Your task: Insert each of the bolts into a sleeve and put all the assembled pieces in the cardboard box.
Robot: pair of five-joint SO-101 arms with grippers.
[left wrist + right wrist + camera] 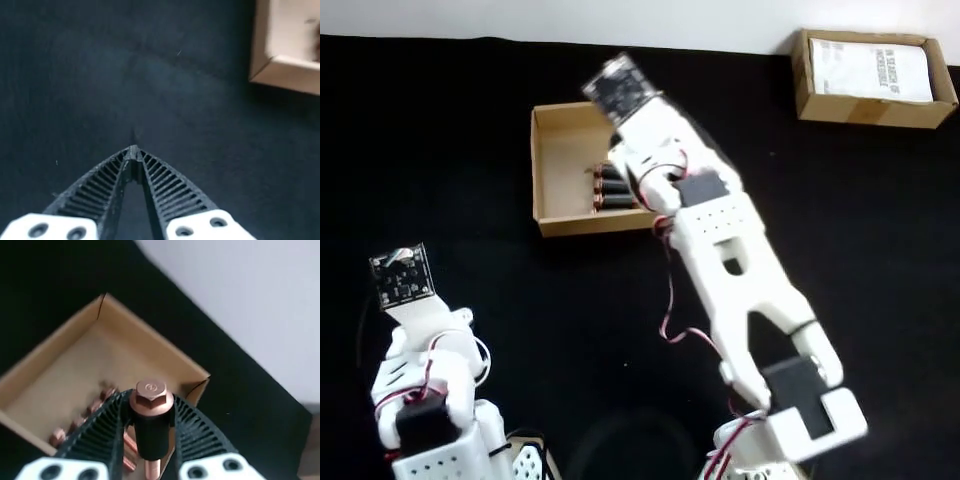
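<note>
My right gripper is shut on an assembled piece, a copper bolt with a hex head seated in a black sleeve, held above the open cardboard box. Several other assembled pieces lie on the box floor below it. In the high view the right arm stretches over the cardboard box, where dark sleeves with copper ends lie by its right side. My left gripper is shut with nothing in it, low over the black table, with a corner of the box off to one side.
A second cardboard box holding a white printed sheet stands at the back right of the black table. The left arm's base is at the front left. A white surface borders the table's far edge.
</note>
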